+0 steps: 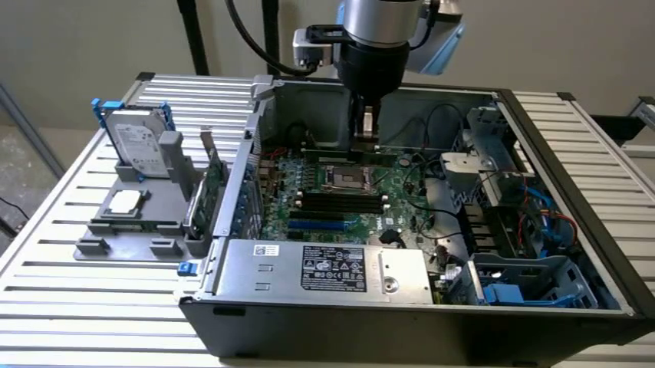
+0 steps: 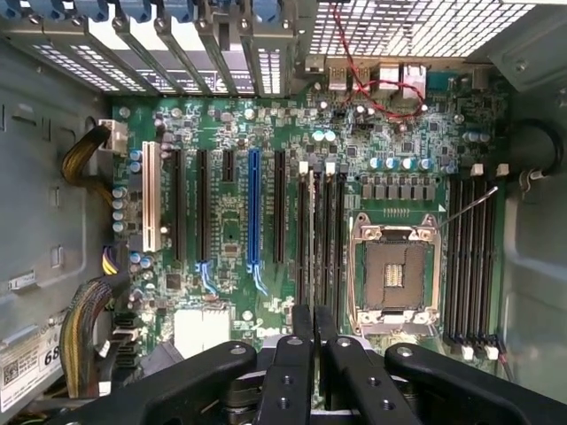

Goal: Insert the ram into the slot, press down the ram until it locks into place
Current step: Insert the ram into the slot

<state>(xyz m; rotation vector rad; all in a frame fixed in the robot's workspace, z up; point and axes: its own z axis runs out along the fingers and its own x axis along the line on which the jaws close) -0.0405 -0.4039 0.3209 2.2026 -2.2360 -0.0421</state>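
ram held over the board, insertion step not yet done

from my console, the gripper (image 1: 366, 130) has its jaws pinched on the ram (image 1: 338, 152), carried edge-down inside the case above the motherboard (image 1: 307, 218) and, as i judge it, not yet in the slot (image 1: 343, 202). its long axis runs across the exterior view from left to right, parallel to the black sockets beside the processor socket (image 1: 348, 180). in the wrist view the ram (image 2: 312, 239) is a thin pale line running out from the gripper (image 2: 312, 341) along those sockets. i cannot tell which one it sits over. seating it calls for the lower edge square over one groove, then a straight push down.
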